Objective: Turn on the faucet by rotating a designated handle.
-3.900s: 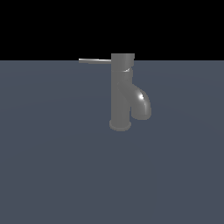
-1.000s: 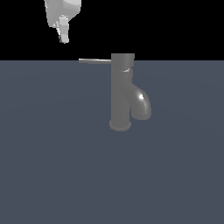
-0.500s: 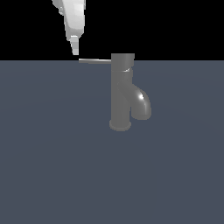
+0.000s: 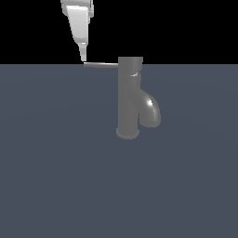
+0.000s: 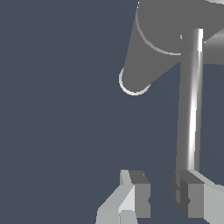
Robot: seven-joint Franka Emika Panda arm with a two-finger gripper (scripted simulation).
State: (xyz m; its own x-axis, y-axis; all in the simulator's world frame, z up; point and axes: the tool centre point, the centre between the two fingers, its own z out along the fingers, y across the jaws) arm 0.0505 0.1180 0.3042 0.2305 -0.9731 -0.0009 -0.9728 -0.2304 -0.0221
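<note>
- The gripper (image 4: 83,58) hangs tip-down, its fingertips just above the free end of the handle (image 4: 101,64).
- In the wrist view the gripper (image 5: 161,194) has its jaws parted by a narrow gap, holding nothing; one finger (image 5: 189,192) sits at the rod's tip, possibly touching.
- The handle (image 5: 190,105) runs away from the fingers to the faucet (image 4: 130,97), which stands upright on the grey floor (image 4: 56,176).

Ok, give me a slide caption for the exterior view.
White gripper poised at the tip of the thin grey handle on the grey metallic faucet.
</note>
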